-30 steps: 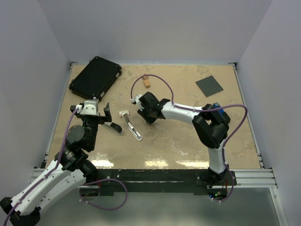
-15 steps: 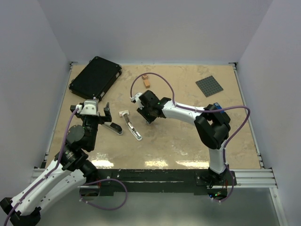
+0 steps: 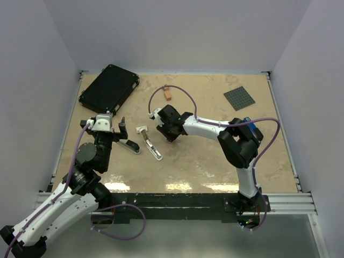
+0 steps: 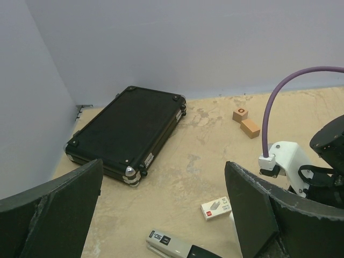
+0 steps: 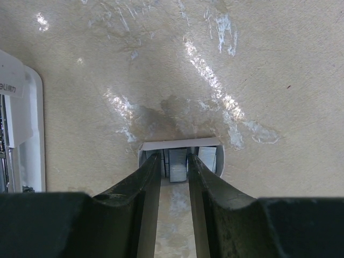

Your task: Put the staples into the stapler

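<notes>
Beige marbled tabletop [image 3: 204, 166], walled in pale lilac, seen from above with two arms bolted at its near edge. Near the left side, the left end effector [image 4: 163, 166] hangs with its two dark fingers spread wide apart and nothing between them. Just beside and below it on the tabletop lies a stapler [image 3: 131, 147], slim and silver with a black part. To its right, close by but apart from it, lies another stapler, pale and opened [image 3: 152, 147]. A little farther back, between the two end effectors, sits a small white box [image 3: 141, 129] with a red mark. The right arm reaches in from the right, and the right end effector [image 3: 163, 129] points down at the tabletop near the middle. Its fingers are drawn close together, closing around the staples [image 5: 178, 164] but not yet gripping them, a short grey strip sitting in a small white-rimmed holder [image 5: 180, 144]. Farther back stand two small wooden blocks [image 3: 167, 94]. At the far left corner lies a flat black case [image 3: 109, 88], and at the far right a dark grey square plate [image 3: 239, 98].
</notes>
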